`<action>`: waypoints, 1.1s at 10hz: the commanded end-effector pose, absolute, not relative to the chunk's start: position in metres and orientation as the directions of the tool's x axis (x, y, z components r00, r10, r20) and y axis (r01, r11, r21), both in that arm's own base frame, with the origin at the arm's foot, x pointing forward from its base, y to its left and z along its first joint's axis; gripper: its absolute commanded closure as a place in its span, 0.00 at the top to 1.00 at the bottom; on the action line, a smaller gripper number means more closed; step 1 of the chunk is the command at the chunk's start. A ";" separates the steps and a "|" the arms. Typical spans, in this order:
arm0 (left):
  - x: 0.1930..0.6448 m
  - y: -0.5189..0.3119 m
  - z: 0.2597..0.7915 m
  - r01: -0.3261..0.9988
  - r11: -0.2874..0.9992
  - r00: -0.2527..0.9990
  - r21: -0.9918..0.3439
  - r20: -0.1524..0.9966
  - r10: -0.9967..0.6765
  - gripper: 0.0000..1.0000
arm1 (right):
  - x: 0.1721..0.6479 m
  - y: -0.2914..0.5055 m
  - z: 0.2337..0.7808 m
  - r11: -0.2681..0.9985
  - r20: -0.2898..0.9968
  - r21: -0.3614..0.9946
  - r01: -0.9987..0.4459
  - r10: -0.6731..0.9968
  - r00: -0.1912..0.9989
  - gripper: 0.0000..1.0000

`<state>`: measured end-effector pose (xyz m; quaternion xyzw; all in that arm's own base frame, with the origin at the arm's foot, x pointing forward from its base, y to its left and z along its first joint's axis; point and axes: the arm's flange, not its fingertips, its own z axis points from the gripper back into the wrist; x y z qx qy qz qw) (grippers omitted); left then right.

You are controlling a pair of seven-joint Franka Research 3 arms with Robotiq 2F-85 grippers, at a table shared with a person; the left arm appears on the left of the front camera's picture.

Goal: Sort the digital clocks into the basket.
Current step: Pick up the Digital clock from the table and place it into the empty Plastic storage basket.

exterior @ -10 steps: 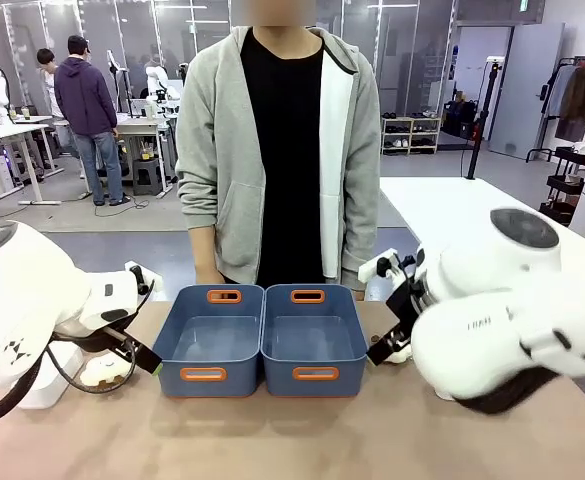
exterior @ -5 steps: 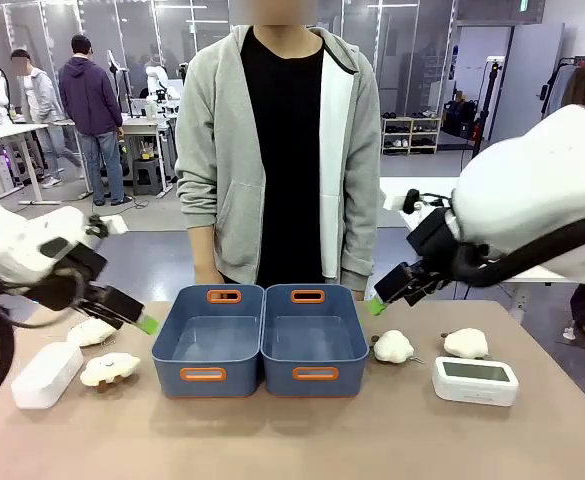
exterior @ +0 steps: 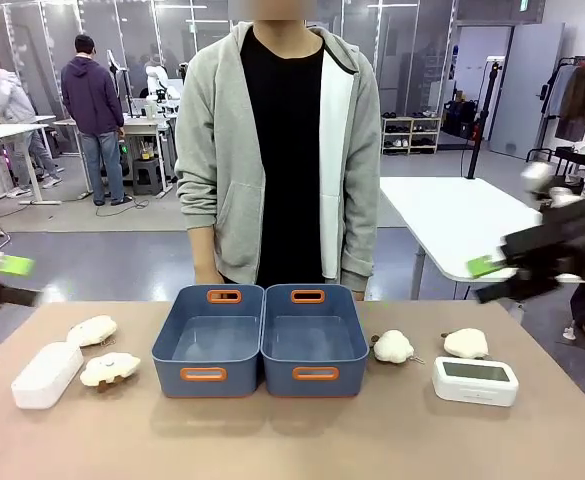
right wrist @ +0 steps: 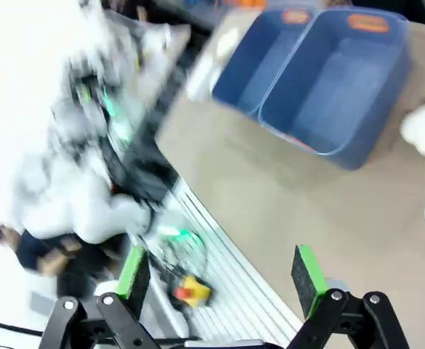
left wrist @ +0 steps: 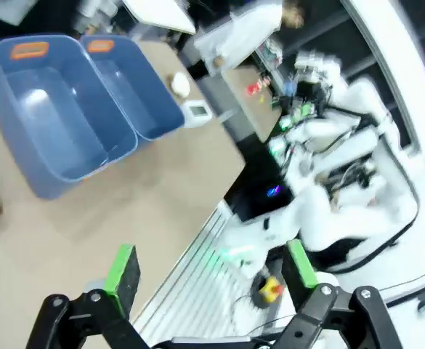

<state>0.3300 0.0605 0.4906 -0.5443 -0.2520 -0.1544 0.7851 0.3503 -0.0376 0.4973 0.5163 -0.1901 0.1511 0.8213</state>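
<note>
The left tool (left wrist: 211, 267) is spread wide, with nothing between its green pads. A white clock (exterior: 47, 373) lies on the worktop (exterior: 292, 430) below it. The right tool (right wrist: 221, 273) is spread just as wide and also empty, with the other clock (exterior: 475, 381) beneath it. Two blue baskets (exterior: 237, 380) stand between the tools.
</note>
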 end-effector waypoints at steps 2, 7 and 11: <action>0.270 0.135 0.452 0.342 0.378 0.841 -0.861 0.460 0.287 1.00 | 0.337 -0.122 0.446 0.309 0.424 0.890 -0.335 -0.291 0.858 1.00; 0.256 0.175 0.414 0.236 0.391 0.760 -0.890 0.419 0.496 1.00 | 0.324 -0.168 0.419 0.344 0.398 0.906 -0.247 -0.489 0.776 1.00; 0.271 0.222 0.427 0.196 0.384 0.775 -0.902 0.382 0.503 1.00 | 0.322 -0.182 0.416 0.309 0.377 0.918 -0.249 -0.481 0.792 1.00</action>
